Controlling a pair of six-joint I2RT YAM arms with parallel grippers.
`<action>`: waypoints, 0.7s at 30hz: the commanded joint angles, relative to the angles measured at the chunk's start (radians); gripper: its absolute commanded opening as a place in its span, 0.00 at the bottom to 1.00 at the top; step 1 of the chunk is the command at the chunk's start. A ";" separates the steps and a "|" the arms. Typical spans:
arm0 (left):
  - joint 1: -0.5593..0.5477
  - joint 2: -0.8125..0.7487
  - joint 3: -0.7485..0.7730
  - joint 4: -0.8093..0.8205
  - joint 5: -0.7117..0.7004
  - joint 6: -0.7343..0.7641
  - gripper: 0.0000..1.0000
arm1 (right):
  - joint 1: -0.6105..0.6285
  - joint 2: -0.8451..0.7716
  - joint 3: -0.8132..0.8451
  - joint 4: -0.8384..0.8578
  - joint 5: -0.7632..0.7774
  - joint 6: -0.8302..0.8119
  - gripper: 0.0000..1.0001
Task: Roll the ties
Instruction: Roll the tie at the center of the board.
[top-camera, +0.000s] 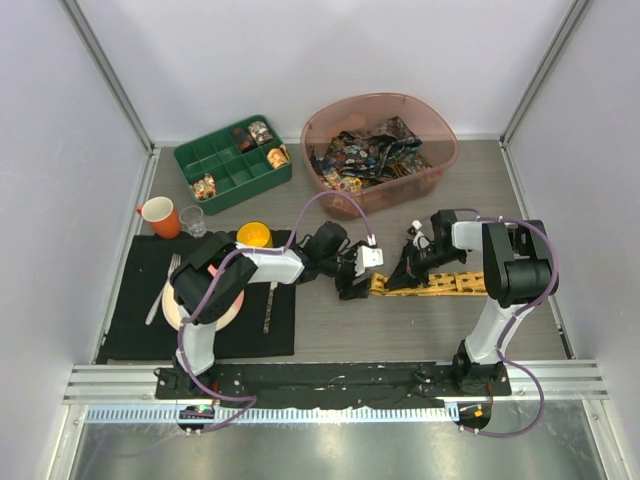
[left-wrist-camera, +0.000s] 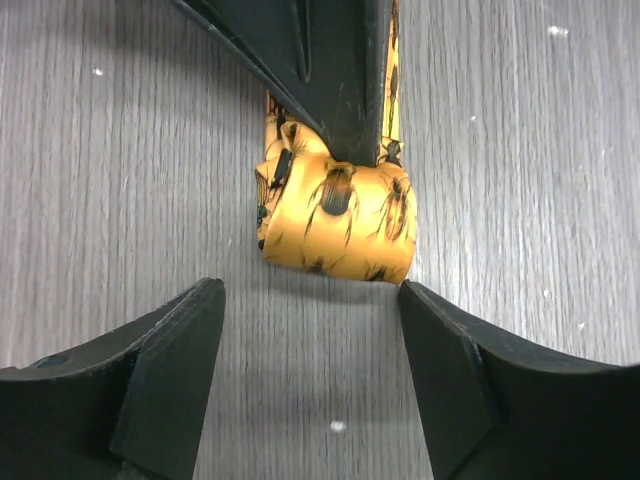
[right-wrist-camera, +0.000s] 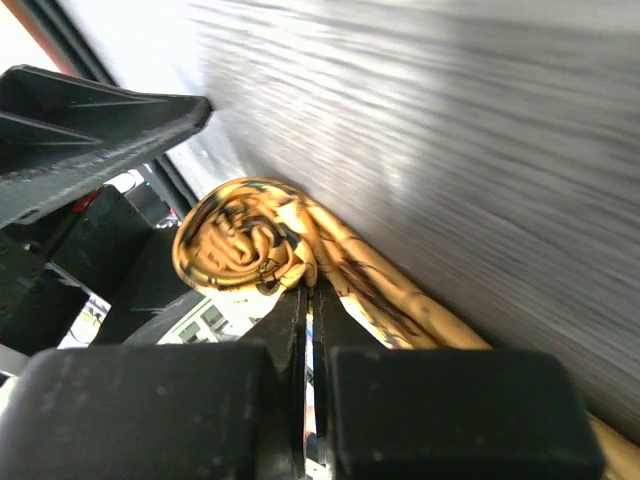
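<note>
Right now, closest to you on the bench (top-camera: 400, 330), the yellow-orange tie (top-camera: 440, 284) lies in front of the arms. Its left end is wound into a small roll (left-wrist-camera: 340, 215) of a few turns, and the rest stretches flat to the right. Your left end effector (left-wrist-camera: 310, 297) is released, jaws spread wide just short of the roll and touching nothing. Your right end effector (right-wrist-camera: 308, 295) is clenched, its tips pressed onto the tie right behind the roll; whether a fold is pinched between them you cannot tell. By my reading, this tie is barely begun. Farther back, the dark printed ties (top-camera: 370, 155) sit heaped in the pink basin (top-camera: 318, 135), unrolled, so all of them are left to do.
</note>
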 joint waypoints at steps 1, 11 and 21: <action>0.000 0.048 0.002 0.101 0.066 -0.073 0.76 | -0.019 0.049 -0.017 0.012 0.287 -0.063 0.01; -0.035 0.085 -0.029 0.304 0.034 -0.097 0.82 | -0.022 0.087 0.017 0.008 0.301 -0.066 0.01; -0.080 0.056 0.054 0.100 -0.076 0.018 0.79 | -0.013 0.098 0.041 -0.035 0.304 -0.092 0.01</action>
